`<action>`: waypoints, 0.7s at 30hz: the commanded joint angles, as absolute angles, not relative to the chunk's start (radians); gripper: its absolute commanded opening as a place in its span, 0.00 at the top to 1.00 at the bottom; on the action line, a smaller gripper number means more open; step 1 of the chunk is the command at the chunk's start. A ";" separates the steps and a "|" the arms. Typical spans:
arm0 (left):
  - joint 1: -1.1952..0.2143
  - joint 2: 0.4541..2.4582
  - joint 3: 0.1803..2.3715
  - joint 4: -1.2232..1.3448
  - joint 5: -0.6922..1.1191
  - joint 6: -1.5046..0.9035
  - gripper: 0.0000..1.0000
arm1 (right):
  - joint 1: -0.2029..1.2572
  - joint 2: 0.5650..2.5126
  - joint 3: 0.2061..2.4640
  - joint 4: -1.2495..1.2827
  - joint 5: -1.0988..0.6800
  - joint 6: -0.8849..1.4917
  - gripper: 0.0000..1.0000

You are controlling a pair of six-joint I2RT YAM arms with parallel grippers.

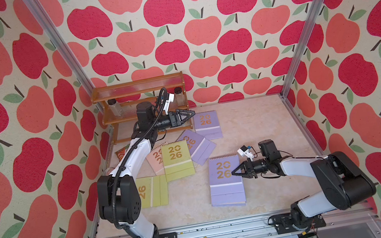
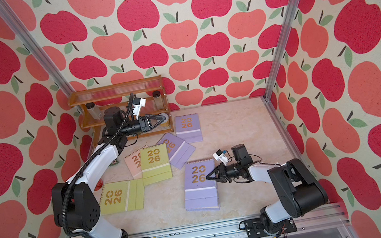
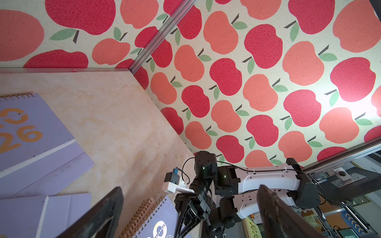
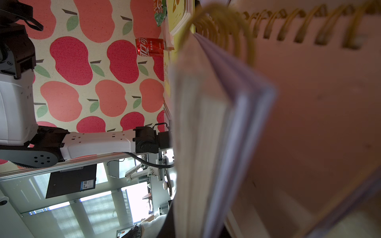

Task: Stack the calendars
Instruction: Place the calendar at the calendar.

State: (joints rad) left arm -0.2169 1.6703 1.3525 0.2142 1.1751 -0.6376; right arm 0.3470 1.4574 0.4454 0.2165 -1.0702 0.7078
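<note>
Nearest us, beyond the aluminium rail [image 1: 228, 226] that carries both arm bases, the lilac stack [image 1: 226, 193] of calendars lies flat on the table [image 1: 258, 124], its lower edges staggered. The right gripper [image 1: 233, 171] has its jaws nearly closed, pinching the top cover's right edge beside the gold numerals. The right wrist view is filled with blurred pages and spiral wire.

Level with the stack, on the left, lies the sideways yellow-green calendar [image 2: 121, 196], partly covered by the left arm. A red can [image 4: 149, 47] sits near it by the wall.

Farther back, the second yellow-green calendar [image 1: 177, 159] overlaps the pink calendar [image 1: 154, 159] and the tilted lilac calendar [image 1: 201, 149]. A snack packet [image 1: 121, 153] peeps out behind the left forearm.

Farther still, the far lilac calendar [image 1: 207, 124] lies alone. The left gripper [image 1: 191, 113] hangs by its corner, fingers [image 3: 99, 216] spread wide around nothing.

Against the back wall stands the wooden rack [image 1: 138, 86] with two spice jars [image 1: 114, 107]. The left wrist blocks our sight of its lower shelves.
</note>
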 commanded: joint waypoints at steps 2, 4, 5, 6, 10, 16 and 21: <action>-0.222 1.685 1.359 0.239 1.173 -0.643 0.01 | 0.354 1.466 0.436 0.245 -1.081 0.691 1.00; -0.223 1.686 1.359 0.238 1.173 -0.643 0.01 | 0.354 1.468 0.434 0.242 -1.076 0.690 1.00; -0.224 1.687 1.359 0.238 1.173 -0.643 0.01 | 0.354 1.469 0.433 0.240 -1.075 0.688 0.99; -0.224 1.687 1.359 0.238 1.173 -0.643 0.01 | 0.354 1.471 0.434 0.238 -1.072 0.688 0.98; -0.225 1.687 1.359 0.238 1.174 -0.643 0.01 | 0.354 1.477 0.433 0.227 -1.060 0.682 0.89; -0.225 1.687 1.359 0.240 1.176 -0.644 0.01 | 0.354 1.476 0.442 0.191 -1.042 0.665 0.74; -0.227 1.689 1.359 0.243 1.175 -0.646 0.01 | 0.354 1.473 0.449 0.164 -1.029 0.654 0.56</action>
State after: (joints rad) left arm -0.2214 1.6703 1.3525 0.2142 1.1751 -0.6380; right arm 0.3470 1.4704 0.4446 0.1886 -1.0359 0.6819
